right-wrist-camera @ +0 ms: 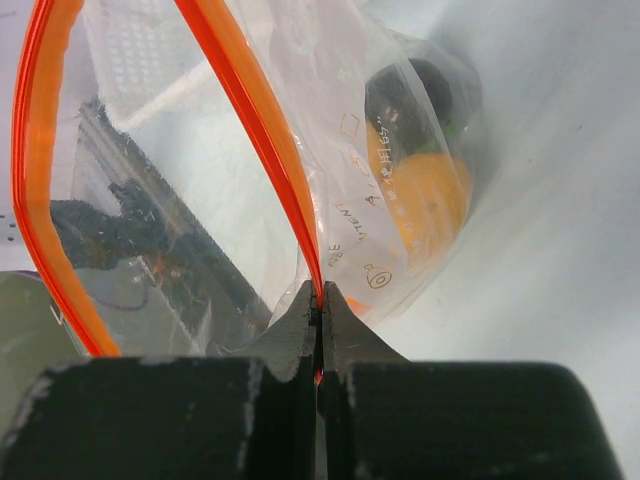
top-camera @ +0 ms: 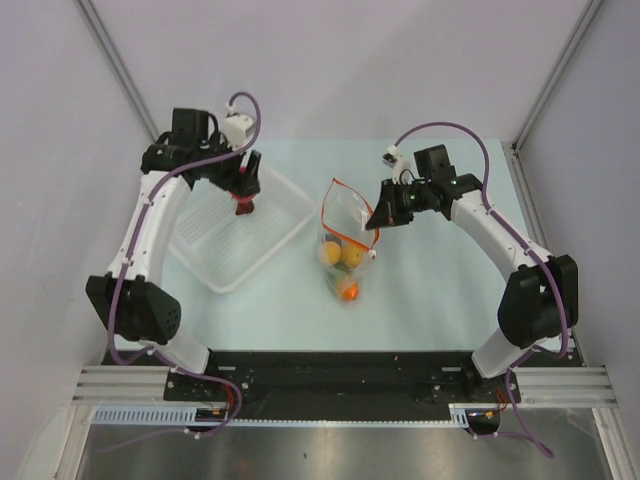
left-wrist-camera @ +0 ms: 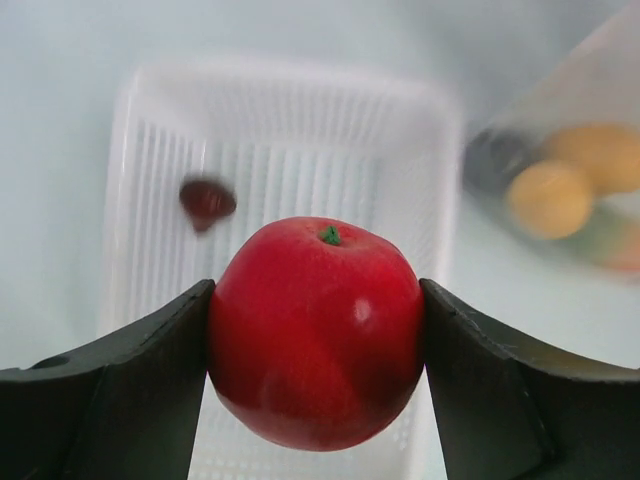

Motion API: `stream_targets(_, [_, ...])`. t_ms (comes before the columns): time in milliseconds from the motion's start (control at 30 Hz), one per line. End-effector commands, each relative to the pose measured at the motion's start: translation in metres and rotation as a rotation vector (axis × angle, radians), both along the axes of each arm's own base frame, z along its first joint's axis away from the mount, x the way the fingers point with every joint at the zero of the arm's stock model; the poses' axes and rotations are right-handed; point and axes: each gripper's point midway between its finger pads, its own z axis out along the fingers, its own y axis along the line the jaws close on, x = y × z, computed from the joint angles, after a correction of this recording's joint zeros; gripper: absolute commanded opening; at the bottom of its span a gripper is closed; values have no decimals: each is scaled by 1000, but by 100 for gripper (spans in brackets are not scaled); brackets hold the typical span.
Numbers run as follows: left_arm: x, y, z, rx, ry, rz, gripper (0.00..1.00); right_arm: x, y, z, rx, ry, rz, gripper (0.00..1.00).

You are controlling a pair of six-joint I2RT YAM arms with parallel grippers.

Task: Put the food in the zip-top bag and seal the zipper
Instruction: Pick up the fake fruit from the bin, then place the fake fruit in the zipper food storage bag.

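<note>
Top view: left tool [top-camera: 242,196] clamped on red apple [top-camera: 242,208] over white basket [top-camera: 220,262]; right tool [top-camera: 374,222] held the zip-top bag [top-camera: 347,215] mouth open on the table [top-camera: 430,290], yellow and orange food [top-camera: 352,255] inside. Left wrist: judged loading step, apple must next cross to that mouth. Right wrist: tool pinched together on the zipper [right-wrist-camera: 255,130]; bag's black print [right-wrist-camera: 385,190] partly readable

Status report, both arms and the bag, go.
Left gripper shut on red apple, above basket. Right gripper pinching zipper, bag mouth open. One dark piece in basket. Path to bag looks clear.
</note>
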Motion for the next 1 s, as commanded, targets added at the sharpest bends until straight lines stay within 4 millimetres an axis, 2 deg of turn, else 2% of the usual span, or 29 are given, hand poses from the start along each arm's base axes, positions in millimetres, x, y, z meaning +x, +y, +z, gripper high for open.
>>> stream_targets(0, [-28,-82,107,-222,-192,-168,57,6,5,8,29,-35,4,0])
stream_targets(67, [-30,-110,137,-309,-282,-220,59,6,8,10,37,-32,9,0])
stream_targets(100, [-40,-134,151,-343,-343,-279,60,6,9,10,37,-35,9,0])
stream_targets(167, [-49,-157,156,-364,-372,-322,61,5,10,12,39,-40,14,0])
stream_targets(200, [-55,-177,155,-372,-378,-364,60,5,11,14,41,-44,15,0])
stream_targets(267, [-58,-195,147,-374,-352,-393,61,5,12,14,42,-42,13,0])
stream_targets(300, [-60,-210,136,-374,-322,-419,60,5,12,16,44,-45,12,0])
stream_targets(367, [-66,-226,123,-379,-281,-448,60,5,13,16,45,-47,13,0])
stream_targets(400, [-62,-232,110,-356,-267,-449,60,5,14,16,46,-47,14,0])
stream_targets(533, [-59,-244,74,-286,-217,-466,59,5,14,19,49,-55,14,0])
stream_targets(567, [-62,-245,62,-264,-187,-469,59,5,13,19,49,-56,14,0])
stream_targets(633, [-56,-241,40,-201,-156,-449,60,4,12,20,47,-61,11,0])
stream_targets(733, [-60,-236,22,-157,-100,-450,70,2,12,21,52,-57,11,0])
stream_targets(767, [-63,-235,19,-157,-94,-454,73,2,12,21,53,-58,11,0])
stream_targets(800, [-64,-234,20,-163,-96,-453,82,1,12,19,51,-55,11,0])
stream_targets(833, [-65,-235,22,-170,-101,-457,85,2,12,19,51,-55,12,0])
stream_targets(867, [-67,-234,31,-179,-121,-460,91,2,13,19,52,-55,12,0])
stream_targets(933, [-66,-231,42,-180,-146,-452,96,3,13,19,54,-51,12,0])
stream_targets(967, [-66,-229,55,-184,-168,-449,98,3,13,19,55,-52,11,0])
